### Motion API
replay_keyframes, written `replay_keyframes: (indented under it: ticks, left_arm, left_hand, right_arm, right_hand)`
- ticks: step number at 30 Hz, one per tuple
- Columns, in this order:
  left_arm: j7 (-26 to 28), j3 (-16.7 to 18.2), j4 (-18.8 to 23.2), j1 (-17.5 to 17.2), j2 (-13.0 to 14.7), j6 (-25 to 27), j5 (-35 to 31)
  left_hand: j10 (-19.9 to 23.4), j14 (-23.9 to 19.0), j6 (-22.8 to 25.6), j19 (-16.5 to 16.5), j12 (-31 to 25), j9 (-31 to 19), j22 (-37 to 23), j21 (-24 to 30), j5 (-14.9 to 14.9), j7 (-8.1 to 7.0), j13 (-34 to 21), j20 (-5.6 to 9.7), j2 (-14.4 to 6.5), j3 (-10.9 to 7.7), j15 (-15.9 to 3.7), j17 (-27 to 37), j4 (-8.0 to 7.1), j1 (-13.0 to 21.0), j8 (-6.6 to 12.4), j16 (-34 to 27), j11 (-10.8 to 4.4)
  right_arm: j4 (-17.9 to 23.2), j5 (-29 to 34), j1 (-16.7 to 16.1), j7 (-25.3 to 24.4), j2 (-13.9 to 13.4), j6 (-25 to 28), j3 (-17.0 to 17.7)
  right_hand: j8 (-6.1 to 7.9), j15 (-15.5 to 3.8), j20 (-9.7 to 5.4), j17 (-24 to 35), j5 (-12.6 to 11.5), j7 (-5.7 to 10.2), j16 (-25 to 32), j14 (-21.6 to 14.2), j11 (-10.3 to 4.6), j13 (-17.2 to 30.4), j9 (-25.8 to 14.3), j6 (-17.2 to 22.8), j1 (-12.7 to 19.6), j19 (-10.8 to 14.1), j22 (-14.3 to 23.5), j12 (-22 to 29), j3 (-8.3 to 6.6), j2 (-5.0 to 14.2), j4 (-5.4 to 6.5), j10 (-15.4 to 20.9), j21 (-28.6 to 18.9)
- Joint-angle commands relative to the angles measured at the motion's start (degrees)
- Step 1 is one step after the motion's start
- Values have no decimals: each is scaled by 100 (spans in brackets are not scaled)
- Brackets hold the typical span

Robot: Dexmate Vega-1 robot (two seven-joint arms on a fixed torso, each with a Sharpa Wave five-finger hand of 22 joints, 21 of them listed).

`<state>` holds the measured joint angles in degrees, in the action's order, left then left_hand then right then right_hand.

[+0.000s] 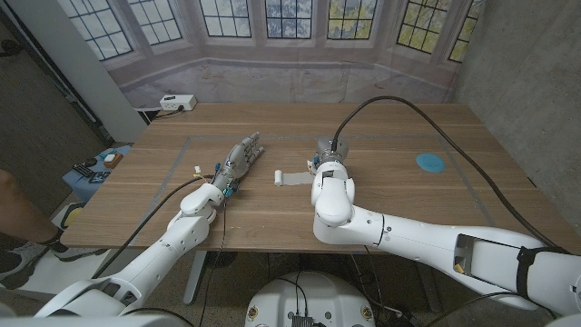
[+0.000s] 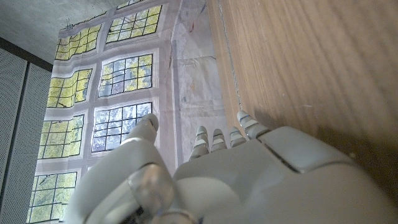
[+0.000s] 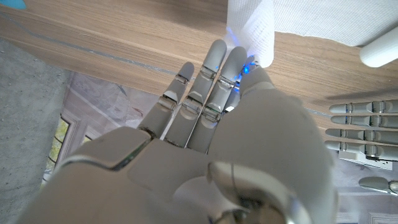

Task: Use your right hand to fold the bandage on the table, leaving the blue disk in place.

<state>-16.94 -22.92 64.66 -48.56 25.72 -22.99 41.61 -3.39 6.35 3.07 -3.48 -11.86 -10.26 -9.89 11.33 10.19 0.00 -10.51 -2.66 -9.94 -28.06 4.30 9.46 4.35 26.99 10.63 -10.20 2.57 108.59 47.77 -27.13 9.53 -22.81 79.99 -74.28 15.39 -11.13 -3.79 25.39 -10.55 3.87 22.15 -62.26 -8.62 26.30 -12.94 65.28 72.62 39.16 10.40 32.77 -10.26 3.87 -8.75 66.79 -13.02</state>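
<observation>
**Right robot hand pinches the end of the bandage at mid-surface**

The white bandage (image 1: 289,177) lies near the middle of the wooden surface (image 1: 390,136), partly unrolled: its rolled end sits toward the robot's left and a flat strip runs from it toward the right robot hand (image 1: 325,163). In the right wrist view the strip's end (image 3: 252,28) sits between the thumb and the fingertips (image 3: 231,59) of that hand, so the right robot hand holds the bandage by its loose end, the other fingers stretched out along the wood. The roll's rounded end (image 3: 379,53) shows past the strip.

The left robot hand (image 1: 243,156) hovers over the surface just to the left of the roll, apart from it, fingers straight and close together, holding nothing. In the left wrist view its fingers (image 2: 214,140) reach along the wood grain toward the window backdrop.

The blue disk (image 1: 430,163) lies flat on the right part of the surface, well apart from the bandage and both hands.

At the far left corner sits a white power strip (image 1: 178,102). A thick black cable (image 1: 408,113) arcs over the surface down to the right wrist.
</observation>
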Motion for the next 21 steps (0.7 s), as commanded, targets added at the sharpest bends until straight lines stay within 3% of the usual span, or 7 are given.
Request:
replay_keyframes:
  ticks: [1,21]
  left_arm:
    - [39,4,67,-58,5,-17,-5]
    - [57,25,118,-114,34,-28,11]
  left_hand:
    - [-19,-4,47,8,12,-20,-16,-13,27,12,-24,-13,-41,-19,43,16,17,15,19,9,14]
    - [-16,-2,83,11,11,-20,-16,-13,26,30,-24,-18,-40,-25,47,16,17,15,24,9,16]
  right_arm:
    - [62,-348,71,-97,13,-1,-13]
    - [12,-1302,371,-675,103,-1,-194]
  right_hand:
    - [-3,-274,-201,21,27,-27,5,-76,22,8,-23,48,60,59,13,17,-19,-3,-23,13,-28]
    - [-24,-274,-185,45,31,-30,-47,-86,32,34,-29,39,73,67,14,17,-19,-5,-19,0,-24]
